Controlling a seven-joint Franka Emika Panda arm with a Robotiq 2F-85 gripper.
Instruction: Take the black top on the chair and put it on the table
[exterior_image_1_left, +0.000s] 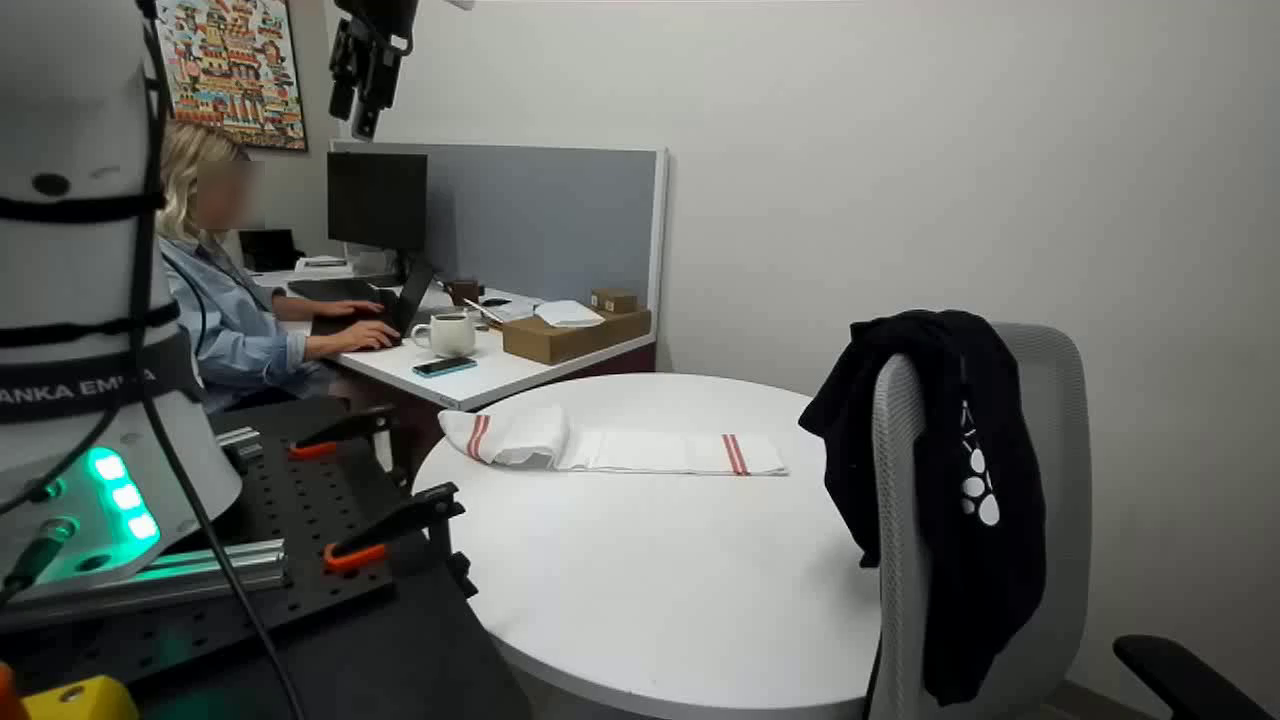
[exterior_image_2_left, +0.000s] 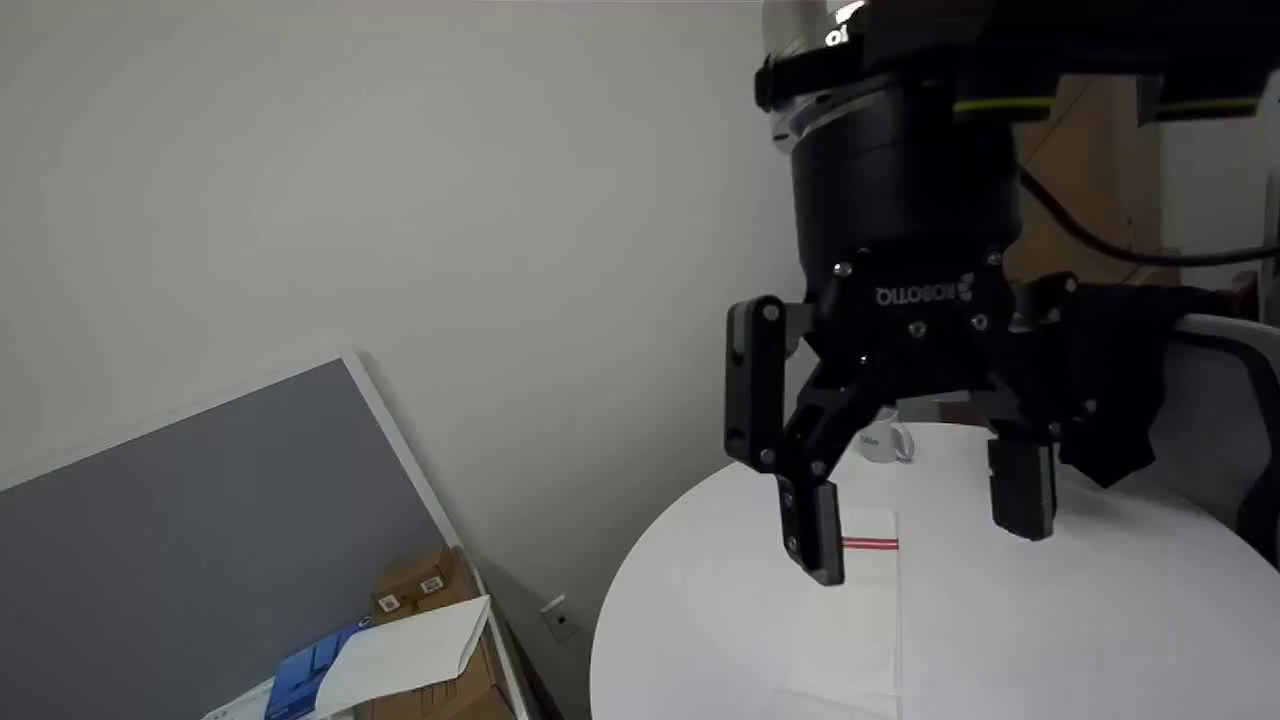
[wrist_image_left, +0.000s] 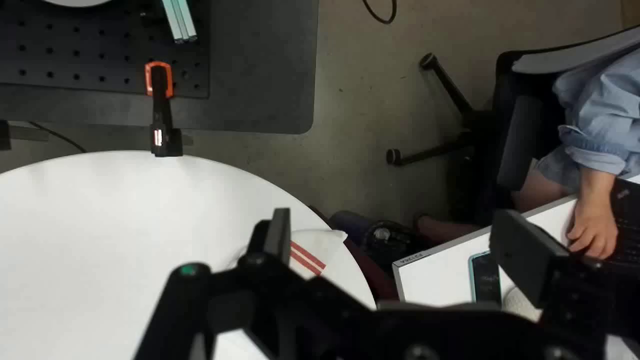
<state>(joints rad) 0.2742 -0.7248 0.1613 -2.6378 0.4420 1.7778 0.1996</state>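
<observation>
The black top (exterior_image_1_left: 975, 600) hangs limp over the backrest of the grey chair (exterior_image_1_left: 1060, 480), with white print marks on its near side. Part of it (exterior_image_2_left: 1115, 400) also shows behind my gripper in an exterior view, beside the chair's frame (exterior_image_2_left: 1235, 330). The round white table (exterior_image_1_left: 680, 570) stands beside the chair; it also shows in an exterior view (exterior_image_2_left: 1060, 640) and the wrist view (wrist_image_left: 100, 225). My gripper (exterior_image_1_left: 355, 115) is high up, far from the chair. Its fingers are wide apart and empty in an exterior view (exterior_image_2_left: 925, 555) and the wrist view (wrist_image_left: 395, 225).
A white cloth with red stripes (exterior_image_1_left: 650, 452) lies on the table. A white mug (exterior_image_2_left: 880, 440) shows at the table's far side. A person (exterior_image_1_left: 240, 300) sits at a desk (exterior_image_1_left: 480, 375) with a laptop, phone (exterior_image_1_left: 445, 367) and boxes (exterior_image_1_left: 575, 335). Clamps (wrist_image_left: 160, 100) stick out near the table.
</observation>
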